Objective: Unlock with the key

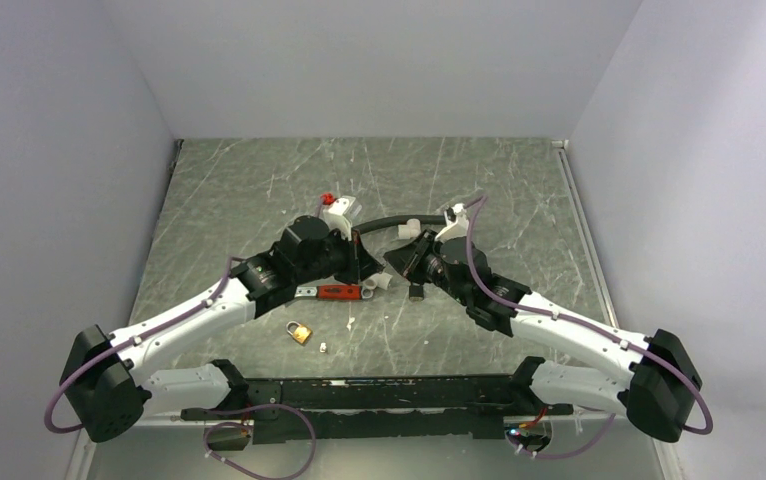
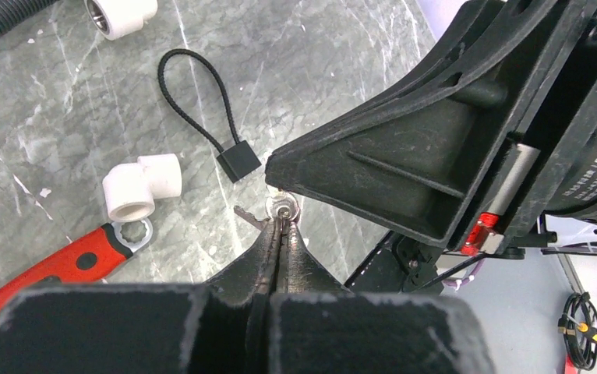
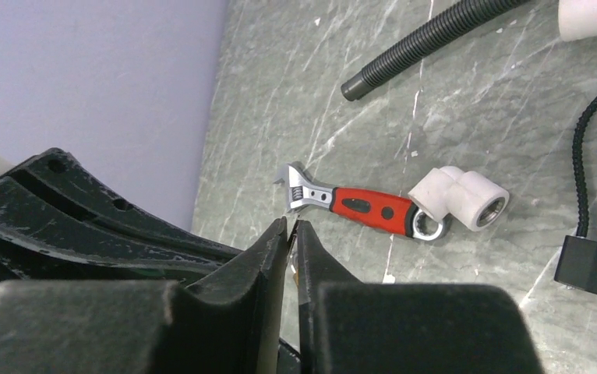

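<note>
The key (image 2: 280, 207) is small and silvery, and my left gripper (image 2: 282, 220) is shut on it. Its round head shows at the fingertips and its toothed blade sticks out to the left. One of my right gripper's fingers (image 2: 373, 156) reaches in from the right, with its tip right over the key's head. In the right wrist view my right gripper (image 3: 291, 227) is closed down to a narrow slit with a thin metal sliver (image 3: 292, 238) in it. I cannot tell whether its pads press on it. The brass padlock (image 1: 300, 332) lies on the table nearer the arm bases, apart from both grippers (image 1: 364, 265) (image 1: 396, 262).
A red-handled wrench (image 1: 334, 292) (image 3: 365, 206) lies under the grippers beside a white elbow fitting (image 2: 141, 187). A black cord loop with a square tag (image 2: 202, 117), a black corrugated hose (image 3: 428, 43) and another white fitting (image 2: 120, 14) lie farther back. Small white scraps (image 1: 323, 348) sit near the padlock.
</note>
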{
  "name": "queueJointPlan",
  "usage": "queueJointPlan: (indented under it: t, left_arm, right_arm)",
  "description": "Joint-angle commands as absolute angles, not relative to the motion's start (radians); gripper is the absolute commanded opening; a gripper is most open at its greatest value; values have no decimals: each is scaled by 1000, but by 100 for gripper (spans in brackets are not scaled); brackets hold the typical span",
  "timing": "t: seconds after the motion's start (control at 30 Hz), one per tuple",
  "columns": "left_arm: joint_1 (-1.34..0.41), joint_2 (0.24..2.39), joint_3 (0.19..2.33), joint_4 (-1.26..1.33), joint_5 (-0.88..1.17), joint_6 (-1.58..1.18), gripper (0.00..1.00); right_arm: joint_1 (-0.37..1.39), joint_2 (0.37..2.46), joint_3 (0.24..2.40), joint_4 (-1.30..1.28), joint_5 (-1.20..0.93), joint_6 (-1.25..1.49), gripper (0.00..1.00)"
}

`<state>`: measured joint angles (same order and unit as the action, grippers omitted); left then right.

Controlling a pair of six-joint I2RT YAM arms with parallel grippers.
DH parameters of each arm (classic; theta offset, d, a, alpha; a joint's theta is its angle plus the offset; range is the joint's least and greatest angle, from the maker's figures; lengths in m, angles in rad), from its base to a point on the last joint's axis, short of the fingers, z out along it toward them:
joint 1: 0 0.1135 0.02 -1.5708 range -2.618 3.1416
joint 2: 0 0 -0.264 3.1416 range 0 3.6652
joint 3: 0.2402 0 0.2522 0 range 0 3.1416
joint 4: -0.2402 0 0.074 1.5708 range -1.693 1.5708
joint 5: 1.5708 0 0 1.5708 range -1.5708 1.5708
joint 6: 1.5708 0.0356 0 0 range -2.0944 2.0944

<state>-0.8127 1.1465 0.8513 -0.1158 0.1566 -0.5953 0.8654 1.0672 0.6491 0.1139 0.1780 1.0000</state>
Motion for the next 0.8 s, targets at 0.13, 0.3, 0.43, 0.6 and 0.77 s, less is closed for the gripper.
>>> queueJointPlan:
  t: [0.13, 0.3, 0.43, 0.6, 0.77]
  left_arm:
    - [-810, 1126, 839, -48, 182, -615, 0]
    - [-810, 1123, 836, -47, 192, -615, 0]
    - [-810, 1117, 842, -73, 185, -617, 26]
    - [-810, 1085, 838, -101, 150, -611, 53]
    - [-810, 1056, 839, -120, 128, -597, 59]
  right_arm:
    - [866, 1063, 682, 143, 179, 1015, 0]
    - [867, 1049, 664, 166, 176, 1003, 0]
    - [866, 1031, 645, 184, 175, 983, 0]
    - [867, 1006, 636, 193, 171, 949, 0]
    - [867, 989, 622, 208, 158, 920, 0]
